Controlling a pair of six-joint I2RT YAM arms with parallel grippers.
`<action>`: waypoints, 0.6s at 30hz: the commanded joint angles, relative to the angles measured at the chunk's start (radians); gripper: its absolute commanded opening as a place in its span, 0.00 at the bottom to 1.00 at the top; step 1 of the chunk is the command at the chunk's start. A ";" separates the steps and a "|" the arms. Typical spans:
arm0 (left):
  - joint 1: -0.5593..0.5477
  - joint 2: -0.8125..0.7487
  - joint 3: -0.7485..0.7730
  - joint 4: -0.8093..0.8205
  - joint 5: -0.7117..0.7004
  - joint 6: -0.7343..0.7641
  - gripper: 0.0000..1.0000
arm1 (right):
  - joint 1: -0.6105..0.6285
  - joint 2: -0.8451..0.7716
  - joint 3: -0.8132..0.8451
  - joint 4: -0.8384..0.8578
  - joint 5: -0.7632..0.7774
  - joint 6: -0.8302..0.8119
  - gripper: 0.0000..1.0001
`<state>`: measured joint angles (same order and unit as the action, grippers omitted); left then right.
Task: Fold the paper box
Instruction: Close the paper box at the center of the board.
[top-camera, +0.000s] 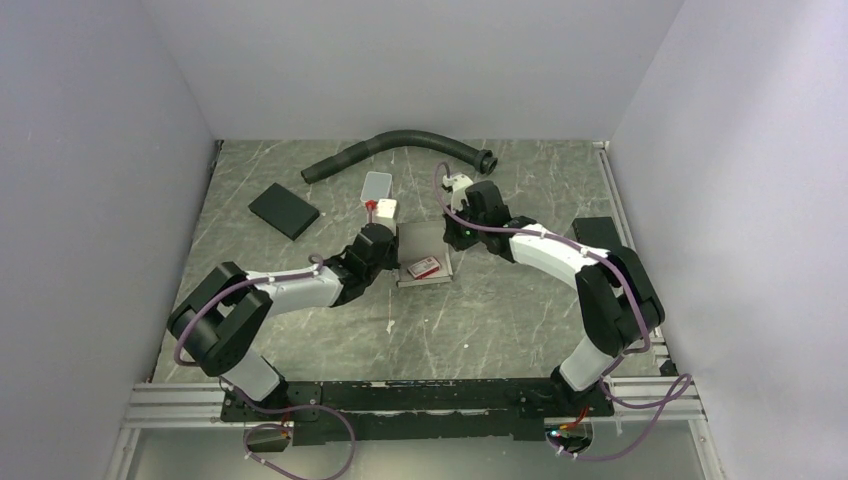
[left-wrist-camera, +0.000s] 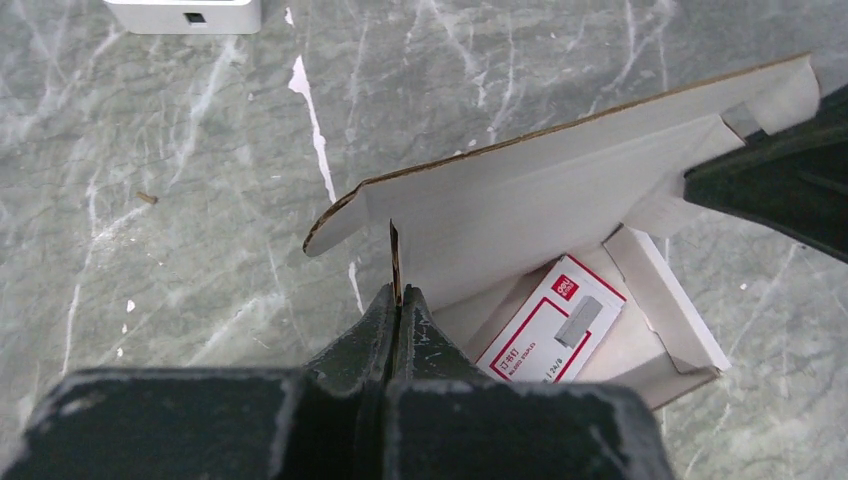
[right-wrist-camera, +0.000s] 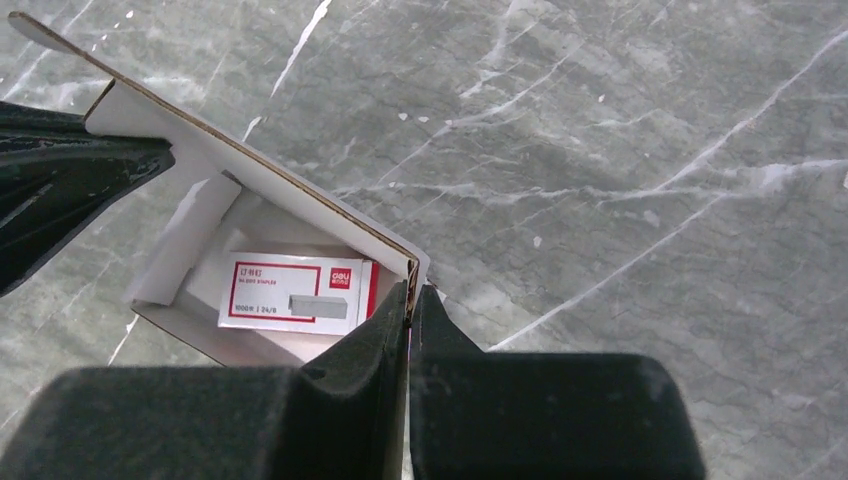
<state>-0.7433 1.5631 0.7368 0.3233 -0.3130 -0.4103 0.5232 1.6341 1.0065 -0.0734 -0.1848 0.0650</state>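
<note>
The paper box (top-camera: 424, 241) lies at the table's middle as a shallow white tray with its long lid flap (left-wrist-camera: 520, 200) raised. A small red-and-white staples packet (left-wrist-camera: 550, 325) rests inside it. My left gripper (left-wrist-camera: 397, 296) is shut on the cardboard edge at the box's left end. My right gripper (right-wrist-camera: 410, 296) is shut on the cardboard corner at the opposite end. In the right wrist view the packet (right-wrist-camera: 295, 292) shows inside the box (right-wrist-camera: 205, 150), with the left gripper's dark fingers (right-wrist-camera: 60, 190) at the far end.
A black hose (top-camera: 400, 145) curves along the back. A black pad (top-camera: 284, 210) lies at the back left, and a light grey tile (top-camera: 377, 185) sits just behind the box. Another dark pad (top-camera: 596, 232) lies by the right rail.
</note>
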 joint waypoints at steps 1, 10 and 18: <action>-0.041 0.022 0.030 -0.006 0.000 -0.035 0.00 | 0.056 -0.038 0.010 0.093 -0.117 0.047 0.05; -0.050 -0.031 -0.044 0.071 -0.002 -0.008 0.00 | 0.056 -0.058 0.000 0.080 -0.145 0.019 0.00; -0.064 -0.067 -0.112 0.155 0.025 0.023 0.00 | 0.058 -0.069 -0.030 0.100 -0.145 -0.010 0.00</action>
<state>-0.7696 1.5173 0.6502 0.4030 -0.3904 -0.4030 0.5461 1.6020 0.9848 -0.0654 -0.2256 0.0551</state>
